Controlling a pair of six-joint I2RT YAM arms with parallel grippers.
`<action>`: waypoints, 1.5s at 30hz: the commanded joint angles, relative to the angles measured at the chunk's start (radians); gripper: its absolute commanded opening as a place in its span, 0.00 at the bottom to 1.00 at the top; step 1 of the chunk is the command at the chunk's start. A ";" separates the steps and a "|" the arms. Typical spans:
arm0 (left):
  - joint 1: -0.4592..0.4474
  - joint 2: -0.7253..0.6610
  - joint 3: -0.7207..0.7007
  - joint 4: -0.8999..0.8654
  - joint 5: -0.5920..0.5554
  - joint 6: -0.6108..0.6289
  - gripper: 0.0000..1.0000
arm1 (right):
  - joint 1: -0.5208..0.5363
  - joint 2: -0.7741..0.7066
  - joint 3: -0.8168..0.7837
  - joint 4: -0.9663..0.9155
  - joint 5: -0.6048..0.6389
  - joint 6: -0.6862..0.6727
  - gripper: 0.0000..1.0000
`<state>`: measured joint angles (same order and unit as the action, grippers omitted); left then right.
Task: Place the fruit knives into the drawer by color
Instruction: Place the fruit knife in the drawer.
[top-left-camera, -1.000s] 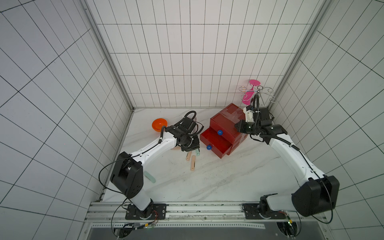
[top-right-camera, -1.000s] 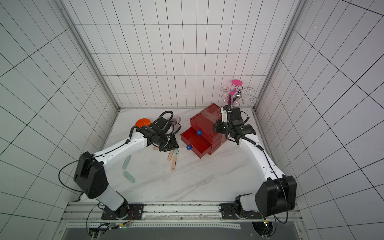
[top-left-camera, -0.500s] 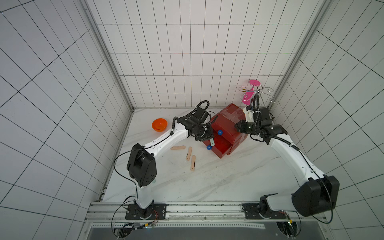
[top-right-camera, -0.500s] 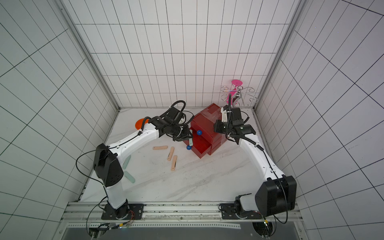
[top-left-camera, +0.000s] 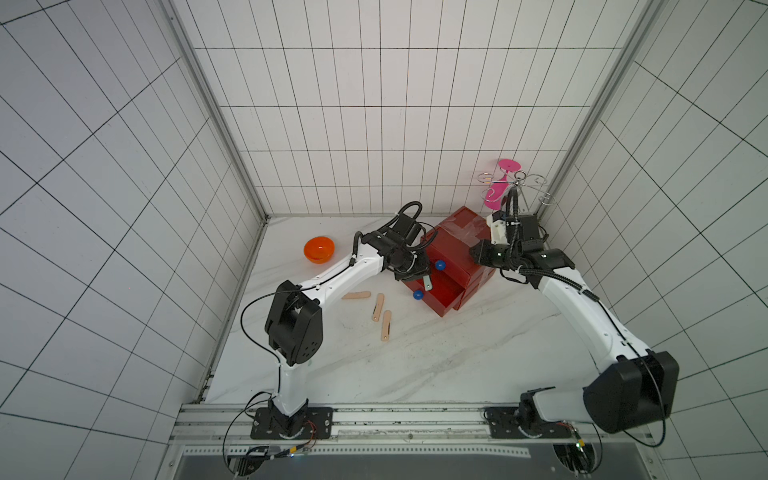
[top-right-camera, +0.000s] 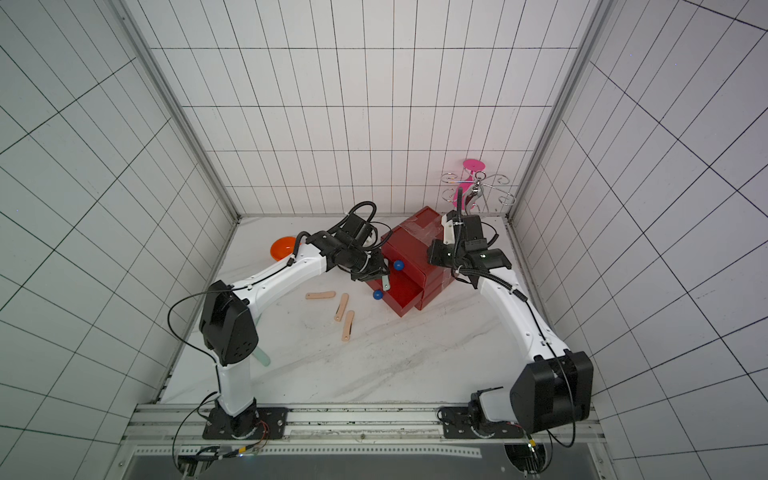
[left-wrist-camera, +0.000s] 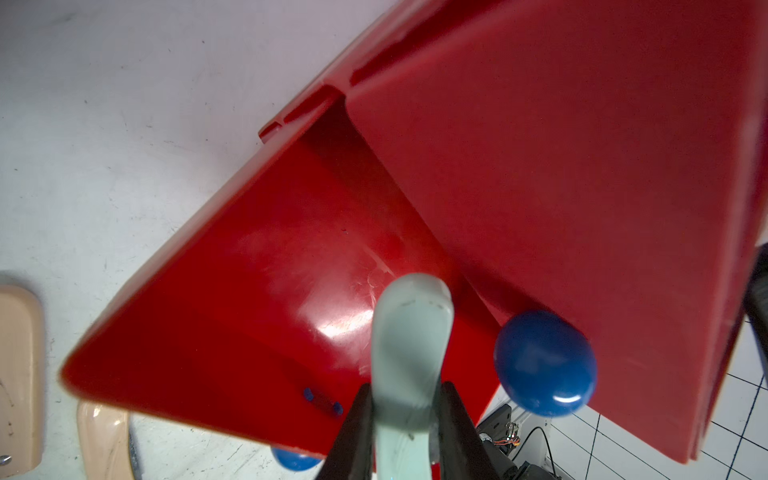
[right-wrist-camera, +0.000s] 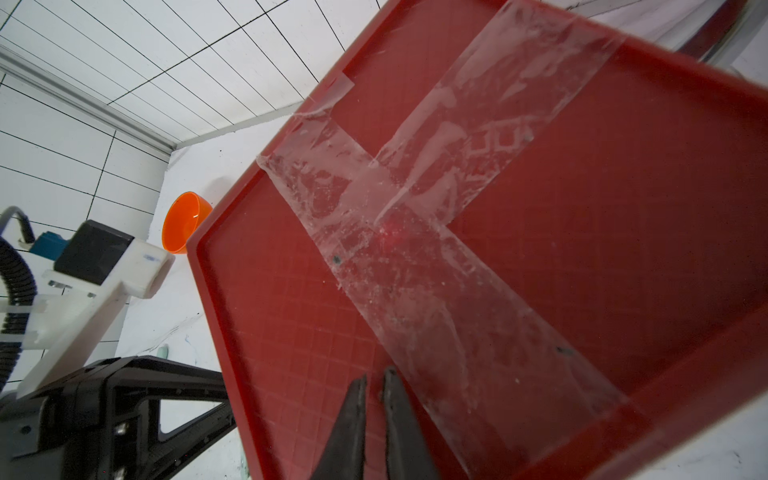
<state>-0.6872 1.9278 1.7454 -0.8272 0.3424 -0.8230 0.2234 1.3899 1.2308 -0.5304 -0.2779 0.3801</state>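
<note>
Mint knife (left-wrist-camera: 409, 353), pinched in the left tool (top-left-camera: 417, 274), has swung from the bench (top-left-camera: 415, 361) to hang over the pulled-out drawer (top-left-camera: 449, 293) at frame centre, ready for release; right tool (right-wrist-camera: 374, 388) sits closed, empty, on the chest top (right-wrist-camera: 582, 208); peach knives (top-left-camera: 378, 306) remain outside.

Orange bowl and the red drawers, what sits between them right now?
The left wrist and left gripper, jaws shut on a mint knife, fill the gap from bowl to drawers; both top views show it.
</note>
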 joint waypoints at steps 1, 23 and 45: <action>-0.004 0.021 0.014 0.034 -0.005 -0.013 0.08 | 0.038 0.080 -0.101 -0.392 -0.038 -0.004 0.13; 0.007 0.031 -0.058 0.092 -0.020 -0.033 0.08 | 0.037 0.084 -0.095 -0.401 -0.037 -0.012 0.13; 0.018 0.030 -0.090 0.106 -0.025 -0.033 0.21 | 0.038 0.084 -0.099 -0.400 -0.037 -0.011 0.14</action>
<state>-0.6724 1.9537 1.6672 -0.7136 0.3359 -0.8497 0.2234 1.3899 1.2308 -0.5327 -0.2790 0.3756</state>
